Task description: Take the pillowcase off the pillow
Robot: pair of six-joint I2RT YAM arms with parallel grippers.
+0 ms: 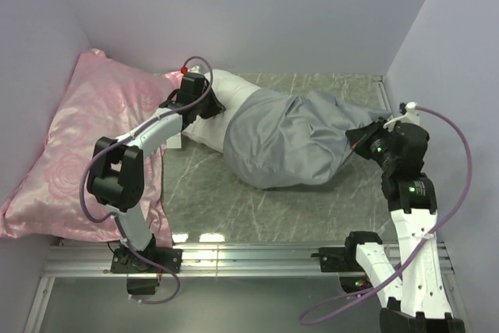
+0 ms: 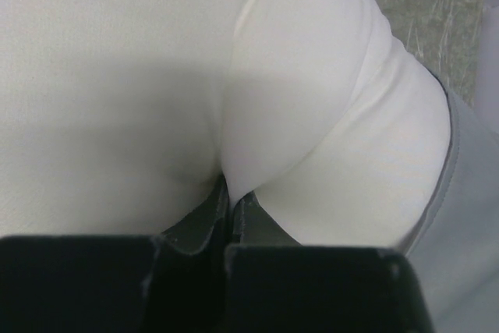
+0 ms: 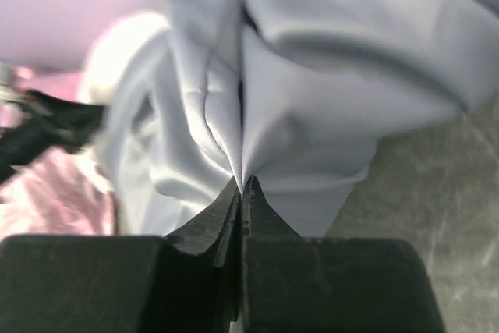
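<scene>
Left hand (image 2: 232, 196) pinches the exposed white pillow (image 2: 117, 76), anchoring it by the far edge of the surface (image 1: 226, 200); right hand (image 3: 243, 189) clamps the grey-blue pillowcase (image 1: 288, 142), likely to pull it off.

Plain pale lilac walls (image 1: 234, 13) closed in the table (image 1: 234, 200) on three sides. Its top was grey-green and marbled, faintly glossy under soft, even light. A silver metal rail (image 1: 257, 259) ran along its near edge.
</scene>
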